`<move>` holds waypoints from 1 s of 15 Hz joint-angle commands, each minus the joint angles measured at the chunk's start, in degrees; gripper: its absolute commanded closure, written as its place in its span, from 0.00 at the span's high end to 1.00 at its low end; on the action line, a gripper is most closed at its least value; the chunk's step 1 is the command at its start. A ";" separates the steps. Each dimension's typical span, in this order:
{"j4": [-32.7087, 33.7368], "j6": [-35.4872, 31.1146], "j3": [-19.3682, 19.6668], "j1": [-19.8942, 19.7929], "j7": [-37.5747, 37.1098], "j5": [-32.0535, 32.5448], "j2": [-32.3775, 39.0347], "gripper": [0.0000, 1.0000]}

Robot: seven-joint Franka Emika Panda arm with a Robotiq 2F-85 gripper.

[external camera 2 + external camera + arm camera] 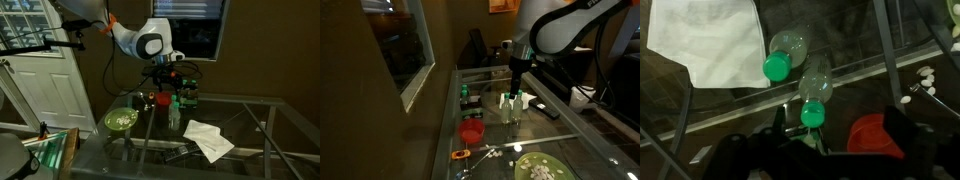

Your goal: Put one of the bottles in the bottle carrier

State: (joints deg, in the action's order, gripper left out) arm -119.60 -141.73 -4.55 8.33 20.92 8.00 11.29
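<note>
Two slim see-through bottles with green caps stand side by side on the glass table, seen in both exterior views (512, 104) (175, 108). In the wrist view one bottle (788, 52) is further up and the other bottle (814, 100) is just ahead of the jaws. My gripper (517, 82) (166, 78) hangs just above these bottles. Its dark fingers (835, 130) are spread wide and hold nothing. The dark bottle carrier (470, 99) (188, 96) sits apart from them with green caps above its rim. It is partly in the wrist view.
A red cup (471, 131) (875, 136) stands close beside the bottles. A green plate (538, 168) (121, 120) with small pale pieces lies near one table end. A white cloth (208, 139) (710, 35) lies on the glass. An orange tool (461, 155) lies near the cup.
</note>
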 commanded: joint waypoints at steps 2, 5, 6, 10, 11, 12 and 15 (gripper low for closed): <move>5.83 4.03 -0.40 -0.22 -3.00 3.61 4.21 1.00; 8.05 5.22 -0.38 -0.27 -3.53 4.00 6.10 0.96; 8.75 6.15 -0.35 -0.21 -4.09 3.91 6.68 0.95; 11.04 8.95 -0.53 -0.34 -4.79 3.05 8.54 0.66; 11.50 9.17 -0.52 -0.37 -5.01 2.95 8.96 0.62; 11.97 9.45 -0.37 -0.31 -5.33 3.30 9.35 0.61; 13.02 10.17 -0.39 -0.41 -5.54 3.07 10.21 0.66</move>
State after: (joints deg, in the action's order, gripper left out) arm -109.40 -133.94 -4.61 8.24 17.03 9.95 19.79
